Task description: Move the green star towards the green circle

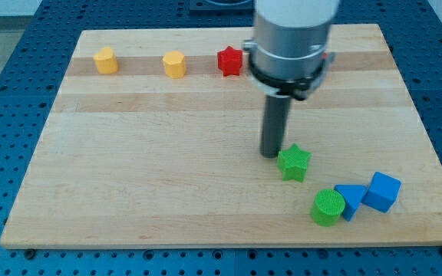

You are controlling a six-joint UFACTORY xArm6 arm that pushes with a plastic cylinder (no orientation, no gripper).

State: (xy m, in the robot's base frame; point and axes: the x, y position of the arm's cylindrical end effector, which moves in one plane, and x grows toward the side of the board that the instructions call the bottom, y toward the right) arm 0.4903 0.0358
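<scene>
The green star (294, 162) lies on the wooden board, right of the middle and toward the view's bottom. The green circle (328, 207) stands below and to the right of it, a short gap away, near the board's bottom edge. My tip (272, 156) rests on the board just to the upper left of the green star, touching or almost touching it. The rod rises from there to the grey arm body (291, 38) at the view's top.
A blue triangle (351, 201) touches the green circle's right side, and a blue cube (382, 192) sits right of it. A red star (229, 61) and two yellow blocks (175, 64) (106, 60) line the board's top. The board's bottom edge (229, 244) is close to the green circle.
</scene>
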